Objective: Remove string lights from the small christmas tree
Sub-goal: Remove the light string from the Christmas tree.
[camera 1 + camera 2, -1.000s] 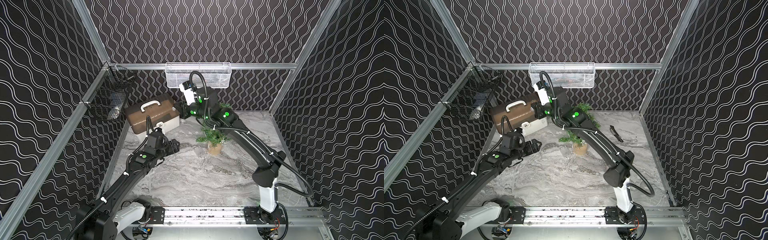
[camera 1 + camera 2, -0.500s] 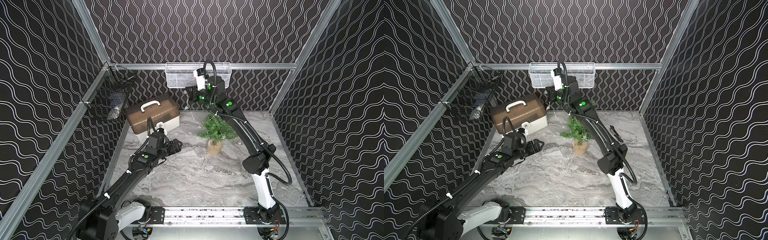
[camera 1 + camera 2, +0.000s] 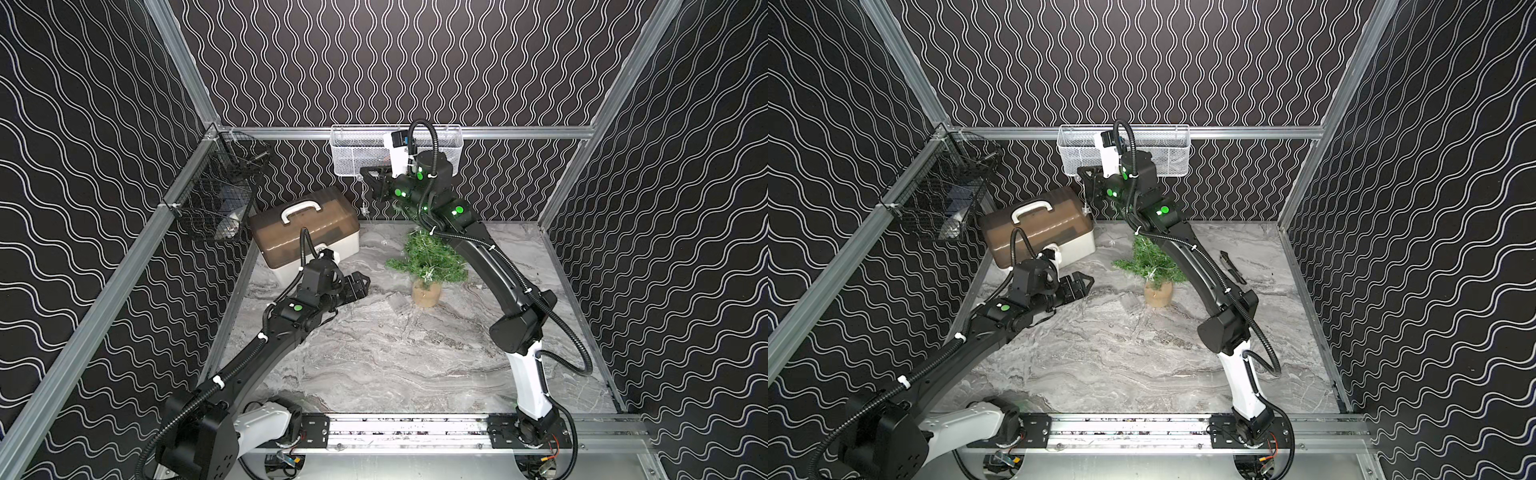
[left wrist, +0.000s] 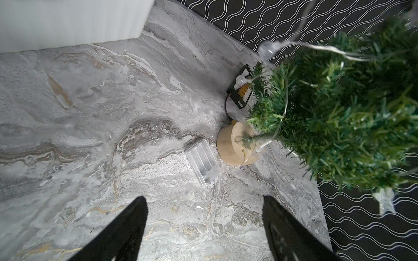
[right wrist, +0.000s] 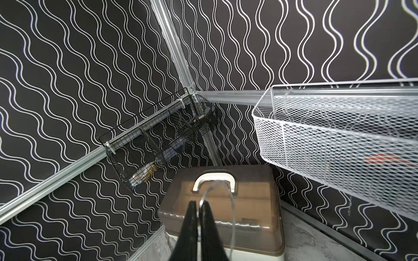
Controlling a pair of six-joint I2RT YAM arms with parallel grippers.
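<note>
- The left end effector (image 4: pixel 203 198) hovers empty with jaws wide apart over the worktop (image 3: pixel 374 365), left of centre, almost where it was a second ago.
- The battery box (image 4: pixel 203 165) of the string lights (image 5: pixel 233 221) lies flat just beside the base of the small christmas tree (image 3: pixel 428 257), toward the rear edge.
- The right end effector (image 5: pixel 199 203), closed on the strand, has risen from the tree to the white basket (image 3: pixel 357 153). I judge the wire is unwinding.
- How many loops remain in the branches is hard to see.
</note>
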